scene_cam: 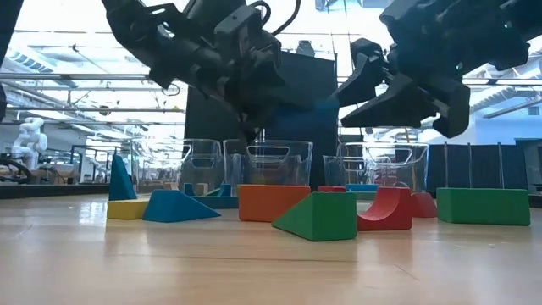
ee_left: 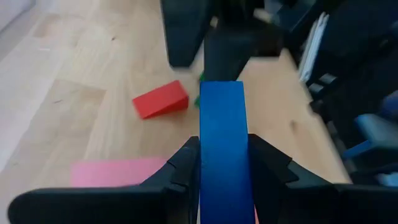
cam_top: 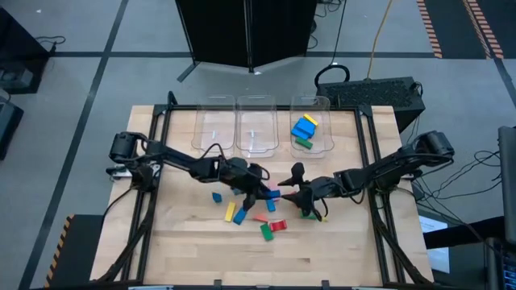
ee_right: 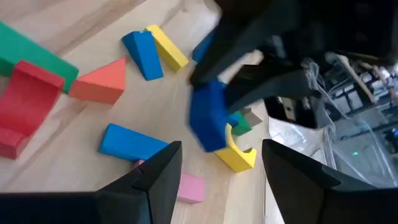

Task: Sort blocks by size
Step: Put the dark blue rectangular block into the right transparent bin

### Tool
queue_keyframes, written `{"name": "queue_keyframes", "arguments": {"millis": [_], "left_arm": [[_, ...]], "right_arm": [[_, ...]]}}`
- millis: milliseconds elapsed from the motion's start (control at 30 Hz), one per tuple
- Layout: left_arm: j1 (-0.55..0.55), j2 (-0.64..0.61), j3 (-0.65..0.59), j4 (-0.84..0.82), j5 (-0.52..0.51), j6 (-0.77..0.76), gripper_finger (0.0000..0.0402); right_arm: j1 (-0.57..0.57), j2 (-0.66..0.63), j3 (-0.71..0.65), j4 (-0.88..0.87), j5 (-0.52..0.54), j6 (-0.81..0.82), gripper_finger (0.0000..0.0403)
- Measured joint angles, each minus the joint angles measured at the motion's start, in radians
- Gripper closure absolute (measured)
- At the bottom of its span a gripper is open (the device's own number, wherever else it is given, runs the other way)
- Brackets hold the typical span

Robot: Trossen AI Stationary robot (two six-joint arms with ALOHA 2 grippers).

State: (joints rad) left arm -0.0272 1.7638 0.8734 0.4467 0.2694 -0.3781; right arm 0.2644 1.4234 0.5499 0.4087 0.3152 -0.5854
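Several small blocks lie in a loose cluster on the wooden table (cam_top: 339,250): blue (cam_top: 215,196), yellow (cam_top: 230,211), green (cam_top: 266,232), red (cam_top: 277,225) and pink (cam_top: 263,217). My left gripper (cam_top: 260,192) is above the cluster, shut on a long blue block (ee_left: 222,134). My right gripper (cam_top: 292,187) hovers open and empty just to its right, facing it. In the right wrist view the open fingers (ee_right: 158,177) frame the held blue block (ee_right: 208,118). The right-hand clear bin (cam_top: 311,129) holds blue, yellow and green blocks. My left gripper pinches the long blue block by its two long side faces (ee_left: 205,163) between the two fingers (ee_left: 180,165). The block lies along the fingers and sticks out past their tips. The fingers slant down from the table's left. The block is lifted clear of the table.
Three clear bins stand in a row at the far edge; the left (cam_top: 214,129) and middle (cam_top: 256,130) ones show no blocks. On the table lie a red wedge (ee_left: 160,99), a pink block (ee_left: 118,171), a red arch (ee_right: 22,106), an orange wedge (ee_right: 99,81) and a yellow arch (ee_right: 237,155).
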Motion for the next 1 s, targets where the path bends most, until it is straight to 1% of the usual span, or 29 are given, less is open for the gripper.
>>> {"name": "queue_keyframes", "arguments": {"millis": [100, 233, 567, 700, 800, 900, 1000], "left_arm": [[0.023, 0.000, 0.000, 0.030, 0.046, -0.048, 0.0310], [0.041, 0.000, 0.000, 0.035, 0.062, -0.087, 0.0310], [0.053, 0.000, 0.000, 0.035, 0.078, -0.115, 0.0310], [0.053, 0.000, 0.000, 0.035, 0.078, -0.117, 0.0290], [0.053, 0.000, 0.000, 0.039, 0.085, -0.121, 0.0276], [0.053, 0.000, 0.000, 0.041, 0.087, -0.114, 0.0271], [0.057, 0.000, 0.000, 0.043, 0.097, -0.080, 0.0269]], "right_arm": [[0.008, 0.022, 0.000, 0.052, 0.001, -0.040, 0.0194], [0.014, 0.038, 0.000, 0.089, 0.002, -0.065, 0.0212], [0.009, 0.038, 0.000, 0.102, 0.007, -0.059, 0.0305], [0.003, 0.038, 0.000, 0.102, 0.005, -0.054, 0.0333], [0.003, 0.038, 0.001, 0.101, 0.003, -0.053, 0.0345], [0.003, 0.038, 0.000, 0.103, 0.002, -0.040, 0.0349], [0.004, 0.038, 0.000, 0.104, 0.032, -0.029, 0.0350]]}}
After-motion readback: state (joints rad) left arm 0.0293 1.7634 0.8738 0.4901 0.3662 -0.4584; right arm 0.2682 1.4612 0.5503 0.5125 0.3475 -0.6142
